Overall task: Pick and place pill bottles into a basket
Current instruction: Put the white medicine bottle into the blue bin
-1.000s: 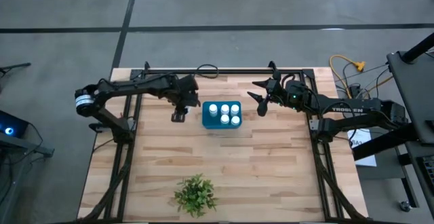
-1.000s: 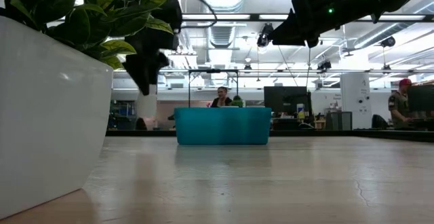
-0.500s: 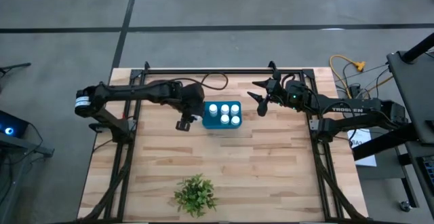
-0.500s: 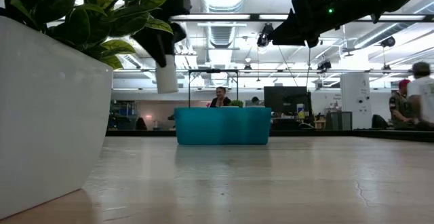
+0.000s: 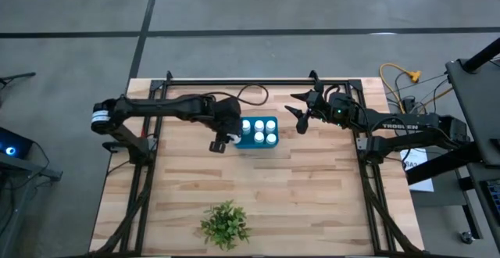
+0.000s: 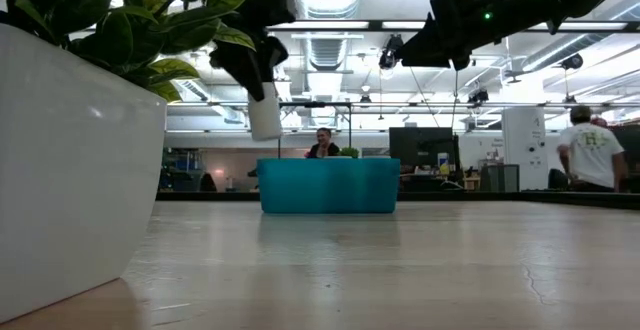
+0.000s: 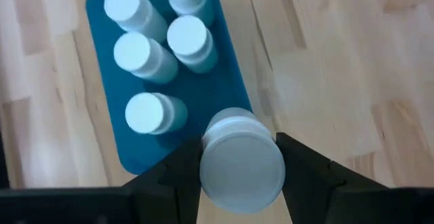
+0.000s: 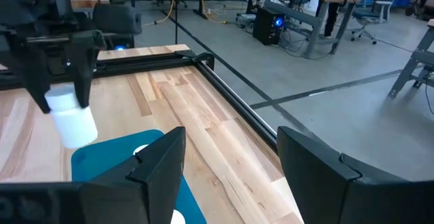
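Note:
The teal-blue basket (image 5: 237, 141) stands at the table's far middle with several white pill bottles (image 5: 258, 130) upright inside. My left gripper (image 5: 221, 141) hovers just off the basket's left end, shut on one more pill bottle (image 6: 265, 120). That bottle hangs above the height of the basket's rim (image 6: 328, 160). My right gripper (image 5: 299, 118) waits open in the air to the right of the basket, with nothing between its fingers (image 8: 159, 163). My left gripper pinches the bottle at its capped upper end (image 7: 207, 167), one finger (image 7: 178, 176) on each side. The fingers come from above, slanting down toward the table's right. The bottle hangs below them, slightly tilted and clear of both table and basket.
A leafy plant in a white pot (image 5: 225, 225) stands near the table's front edge, left of centre. Dark frame rails (image 5: 234, 81) run along the far and side edges. Bare wood lies between the basket and the plant. People move in the room beyond.
My left gripper has carried the bottle up and toward the table's right, from a spot left of the basket to right beside its left end. The bottle now hangs higher, above the rim's height. My right arm has kept still.

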